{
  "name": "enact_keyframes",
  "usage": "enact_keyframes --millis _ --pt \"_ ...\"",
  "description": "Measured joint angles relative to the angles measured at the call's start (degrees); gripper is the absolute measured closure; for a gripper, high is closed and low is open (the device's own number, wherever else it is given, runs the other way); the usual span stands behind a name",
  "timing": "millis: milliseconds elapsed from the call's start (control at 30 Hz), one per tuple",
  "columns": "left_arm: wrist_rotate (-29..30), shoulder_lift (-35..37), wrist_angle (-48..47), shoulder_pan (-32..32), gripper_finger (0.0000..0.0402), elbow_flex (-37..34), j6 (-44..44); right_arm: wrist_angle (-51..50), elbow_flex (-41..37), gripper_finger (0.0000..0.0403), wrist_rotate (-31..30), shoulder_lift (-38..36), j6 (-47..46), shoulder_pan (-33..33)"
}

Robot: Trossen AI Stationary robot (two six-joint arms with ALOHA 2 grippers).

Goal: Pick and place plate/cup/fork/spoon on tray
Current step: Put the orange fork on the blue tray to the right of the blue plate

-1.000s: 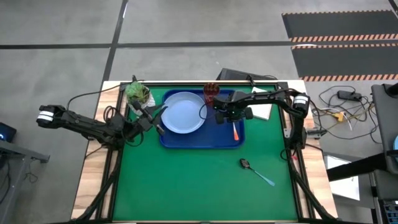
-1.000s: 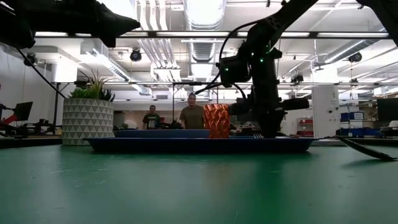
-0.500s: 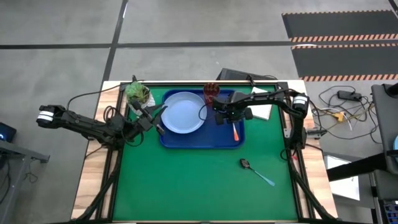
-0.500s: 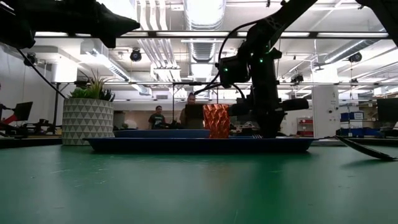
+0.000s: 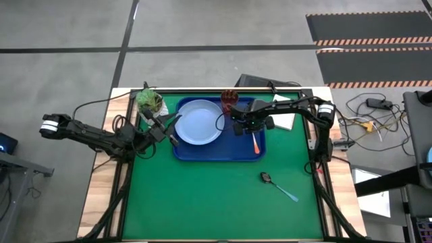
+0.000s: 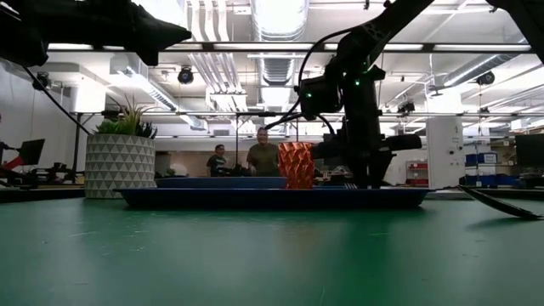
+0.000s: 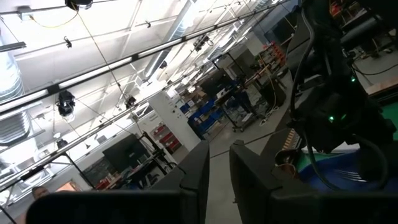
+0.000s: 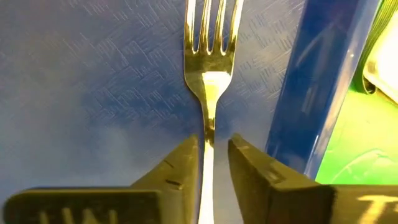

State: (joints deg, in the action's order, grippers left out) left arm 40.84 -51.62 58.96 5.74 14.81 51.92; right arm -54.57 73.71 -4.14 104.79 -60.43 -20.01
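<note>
The dark blue tray (image 5: 202, 154) lies at the far middle of the green mat. The pale blue plate (image 5: 199, 122) sits in its left half, and the red-orange cup (image 5: 229, 101) stands at its far rim. My right gripper (image 5: 248, 127) is down in the tray's right half, slightly open at the fork (image 5: 255, 141). The fork's orange handle points toward the near edge. The spoon (image 5: 278, 185) lies on the mat, nearer than the tray and to its right. My left gripper (image 5: 171, 138) waits slightly open beside the tray's left edge. My right gripper has the fork's metal neck (image 8: 209, 127), just behind the tines (image 8: 209, 25), between its two parted fingers (image 8: 180, 171). The fingers come from above and lie across the fork. The fork lies level along the tray floor; I cannot tell whether it rests on it.
A white pot with a green plant (image 5: 150, 100) stands at the far left, off the tray's corner. A white block (image 5: 287, 121) lies just right of the tray. The near half of the mat holds only the spoon. People stand in the room behind the table (image 6: 265, 159).
</note>
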Motion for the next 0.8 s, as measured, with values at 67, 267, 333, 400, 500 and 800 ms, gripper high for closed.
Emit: enact_keyframes --millis 67,267,333,400,500,800 --pt "0.0 0.0 0.0 0.0 0.0357 0.0 0.0 -0.1 0.0 0.0304 0.0 -0.1 1.3 0.0" --pt "0.0 0.0 0.0 0.0 0.0357 0.0 0.0 -1.5 1.4 0.0277 -0.8 -1.3 4.6 -0.1" --pt "0.0 0.0 0.0 0.0 0.0357 0.0 0.0 -1.4 1.7 0.0282 -1.6 -1.3 5.6 -0.1" --pt "0.0 0.0 0.0 0.0 0.0357 0.0 0.0 -0.4 1.7 0.0295 -1.9 -1.3 6.1 -0.1" --pt "0.0 0.0 0.0 0.0 0.0357 0.0 0.0 3.1 1.2 0.0328 -2.4 -1.3 6.6 -0.1" --pt "0.0 0.0 0.0 0.0 0.0357 0.0 0.0 8.6 -0.4 0.0392 -8.4 -1.1 7.2 0.4"
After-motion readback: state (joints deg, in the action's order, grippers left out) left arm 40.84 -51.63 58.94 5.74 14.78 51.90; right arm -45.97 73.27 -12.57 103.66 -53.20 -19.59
